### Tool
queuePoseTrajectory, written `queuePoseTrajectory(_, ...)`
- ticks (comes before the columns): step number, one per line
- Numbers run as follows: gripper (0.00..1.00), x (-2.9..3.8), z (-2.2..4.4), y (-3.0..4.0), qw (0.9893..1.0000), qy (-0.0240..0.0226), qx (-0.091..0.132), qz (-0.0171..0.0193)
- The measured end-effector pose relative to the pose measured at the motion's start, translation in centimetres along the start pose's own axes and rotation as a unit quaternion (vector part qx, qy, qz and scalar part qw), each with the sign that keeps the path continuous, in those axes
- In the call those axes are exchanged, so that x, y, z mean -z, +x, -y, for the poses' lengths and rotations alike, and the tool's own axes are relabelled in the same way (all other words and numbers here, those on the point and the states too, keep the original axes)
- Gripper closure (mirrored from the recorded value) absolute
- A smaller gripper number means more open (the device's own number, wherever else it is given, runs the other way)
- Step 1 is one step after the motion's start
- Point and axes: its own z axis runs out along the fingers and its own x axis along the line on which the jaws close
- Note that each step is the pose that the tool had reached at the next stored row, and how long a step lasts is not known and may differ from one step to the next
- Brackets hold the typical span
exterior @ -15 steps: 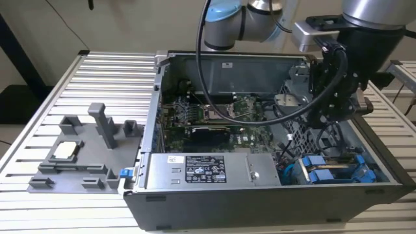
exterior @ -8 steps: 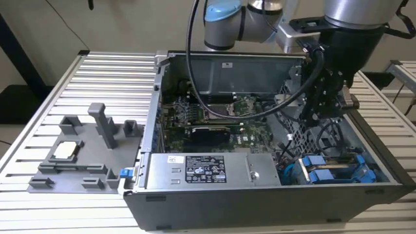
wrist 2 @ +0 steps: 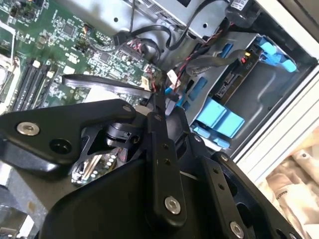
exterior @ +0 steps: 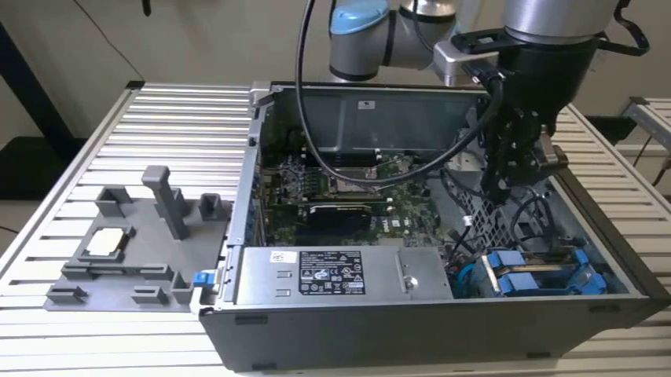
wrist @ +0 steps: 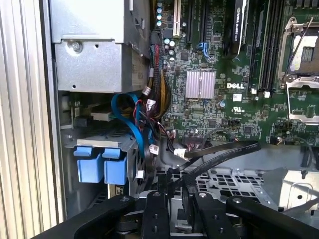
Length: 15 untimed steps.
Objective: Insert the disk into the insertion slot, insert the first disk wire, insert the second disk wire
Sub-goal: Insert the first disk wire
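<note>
Slatted worktop (exterior: 137, 118), open computer case (exterior: 419, 330): disk (exterior: 529, 279) seated in insertion slot (wrist 2: 269, 99); gripper (wrist: 174, 181) part open around black wire (wrist: 224, 153); both wires apparently unplugged.

In the exterior view the arm (exterior: 545, 20) enters at 1 o'clock with its silver wrist section upright. A blue-capped joint (exterior: 359, 17) sits behind it, toward 12 o'clock. Below the wrist the black gripper (exterior: 495, 182) hangs pointing down toward 6 o'clock, leaning slightly to 7. In both wrist views its linkage bars converge. The fingertips (wrist 2: 158, 107) are drawn close together, not yet pinching the end of a flat black wire (wrist: 224, 152).
</note>
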Motion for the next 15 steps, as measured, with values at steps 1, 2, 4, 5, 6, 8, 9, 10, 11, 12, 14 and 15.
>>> queuePoseTrajectory(1, 0.73, -0.03, -0.03, -0.01, 1.0, 0.0012, 0.002, -0.0031)
queuePoseTrajectory(2, 0.73, -0.12, -0.07, -0.01, 1.0, 0.0023, 0.003, -0.0042)
queuePoseTrajectory(4, 0.73, -0.34, -0.13, -0.04, 1.0, 0.004, 0.004, -0.0042)
queuePoseTrajectory(5, 0.73, -0.41, -0.14, -0.05, 1.0, 0.0042, 0.005, -0.0048)
queuePoseTrajectory(6, 0.73, -0.46, -0.15, -0.05, 1.0, 0.0044, 0.006, -0.0058)
queuePoseTrajectory(8, 0.73, -0.55, -0.18, -0.06, 0.9999, 0.0049, 0.007, -0.0067)
queuePoseTrajectory(9, 0.73, -0.56, -0.18, -0.06, 0.9999, 0.0052, 0.007, -0.007)
queuePoseTrajectory(10, 0.73, -0.57, -0.18, -0.06, 0.9999, 0.0053, 0.008, -0.0073)
queuePoseTrajectory(11, 0.73, -0.59, -0.18, -0.06, 0.9999, 0.0054, 0.008, -0.0078)
queuePoseTrajectory(12, 0.75, -0.59, -0.19, -0.06, 0.9999, 0.0054, 0.008, -0.0083)
queuePoseTrajectory(14, 0.82, -0.6, -0.19, -0.06, 0.9999, 0.0054, 0.008, -0.009)
queuePoseTrajectory(15, 0.82, -0.6, -0.19, -0.06, 0.9999, 0.0053, 0.009, -0.0094)
